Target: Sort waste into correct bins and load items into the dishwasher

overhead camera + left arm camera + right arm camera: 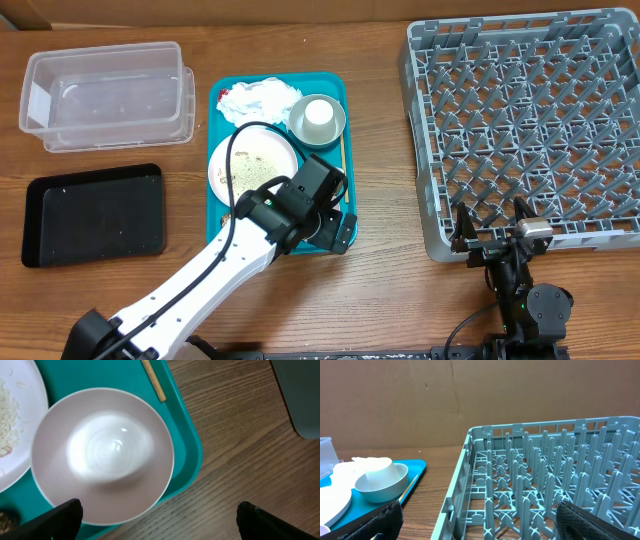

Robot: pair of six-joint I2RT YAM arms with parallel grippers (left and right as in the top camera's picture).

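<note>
Step in hand: the left arm is reaching over the near right part of the teal plastic tray (335, 90) and lining up on the pinkish-white round bowl (55, 490). From where I am standing, it looks like the start of loading dishes.
Left claw (159, 512): it is gaping wide and carrying nothing. One finger is showing at each bottom corner of its own view, and the bowl is lying just ahead of them.
Right claw (490, 232): it is also spread open and empty, waiting at the near edge of the large square grey plastic dish rack (530, 120), which is holding nothing yet.
Bowl's place: it is sitting at the near right corner of the teal tray with nothing inside it. The crumpled white paper napkins (258, 98) are at the tray's far end, and a thin wooden stick (343, 150) is lying along the tray's right side.
Waste: loose white rice-like grains (250, 165) are lying on the smaller white round plate (285, 150).
Bins: the clear plastic rectangular tub (100, 135) and the shallow black rectangular tray (95, 215) are sitting on the bench (380, 300), left of the teal tray.
Next move: I judge it is calling for the left claw to drop over the bowl's rim, one finger inside and one outside. It will need to miss the stick.
</note>
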